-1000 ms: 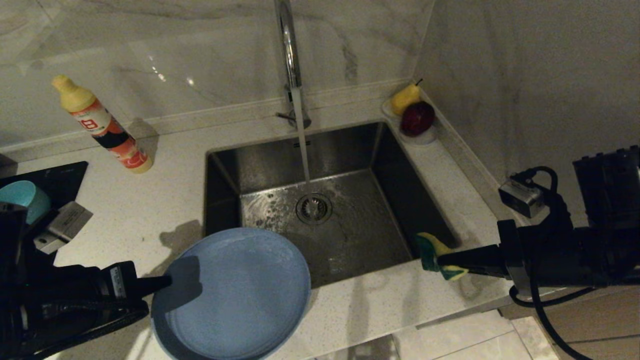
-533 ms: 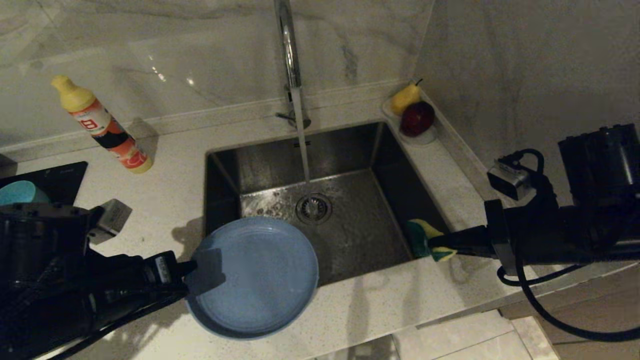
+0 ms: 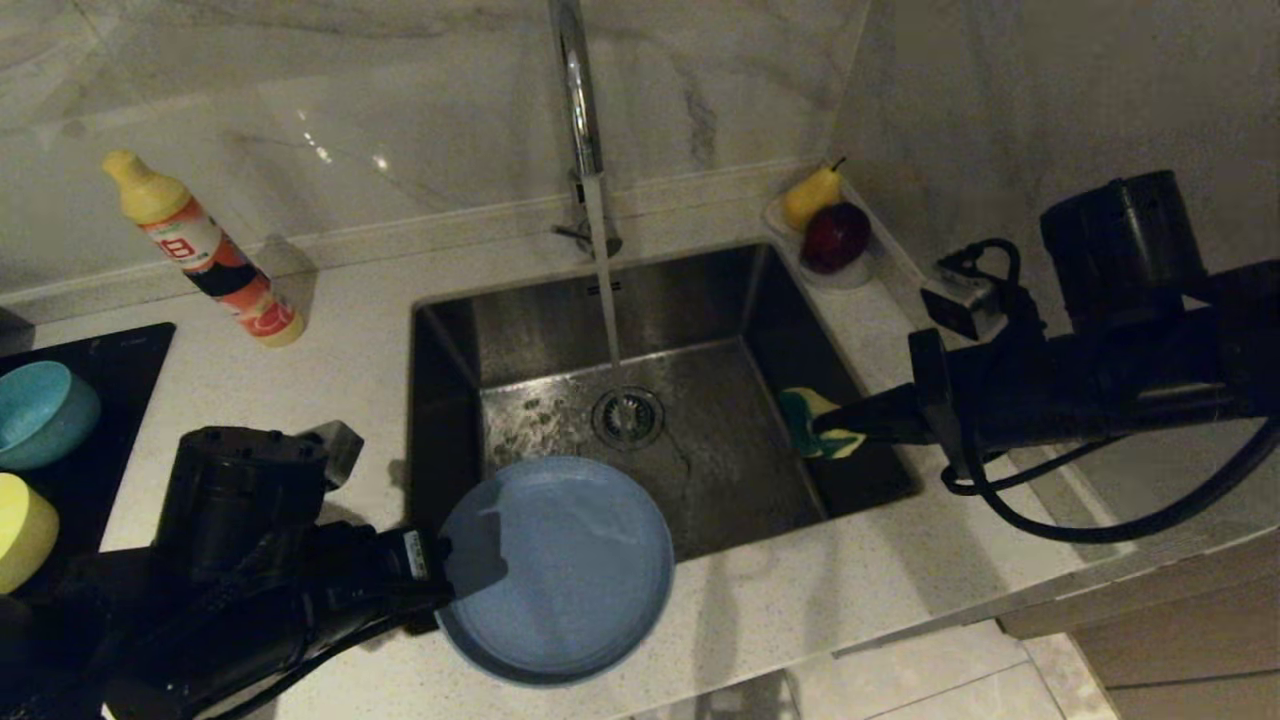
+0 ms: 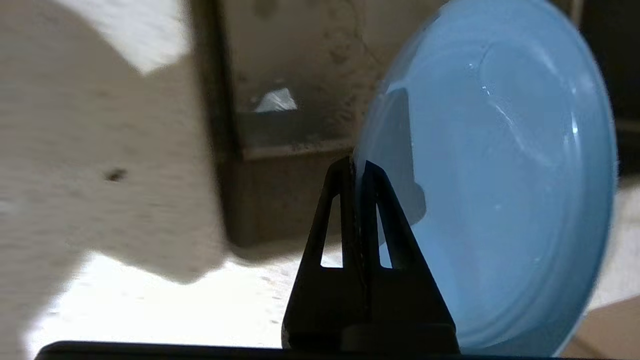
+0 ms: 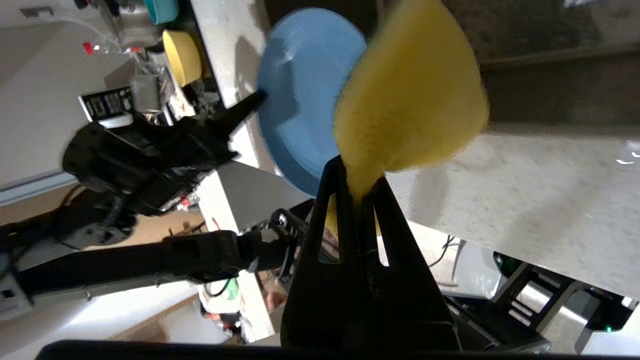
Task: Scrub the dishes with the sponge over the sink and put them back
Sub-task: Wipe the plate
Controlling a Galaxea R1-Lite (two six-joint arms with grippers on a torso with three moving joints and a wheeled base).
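My left gripper (image 3: 452,572) is shut on the left rim of the pale blue plate (image 3: 570,575), which hangs over the front left corner of the sink (image 3: 735,475). In the left wrist view the jaws (image 4: 357,167) pinch the rim of the plate (image 4: 500,175). Over the sink's right side, my right gripper (image 3: 828,425) is shut on the yellow and green sponge (image 3: 803,412). The sponge (image 5: 410,100) bulges out past the gripper (image 5: 360,186). A teal bowl (image 3: 40,412) and a yellow bowl (image 3: 20,530) rest on the black cooktop (image 3: 115,365) at the left.
Water runs from the tall chrome tap (image 3: 575,90) down to the drain (image 3: 627,416). A detergent bottle (image 3: 205,250) stands on the counter at the back left. A yellow pear (image 3: 808,195) and a red apple (image 3: 835,237) lie in a small dish at the sink's back right corner.
The left arm has carried the plate to the right, partly over the sink. The right arm has brought the sponge leftward from the counter edge to above the basin.
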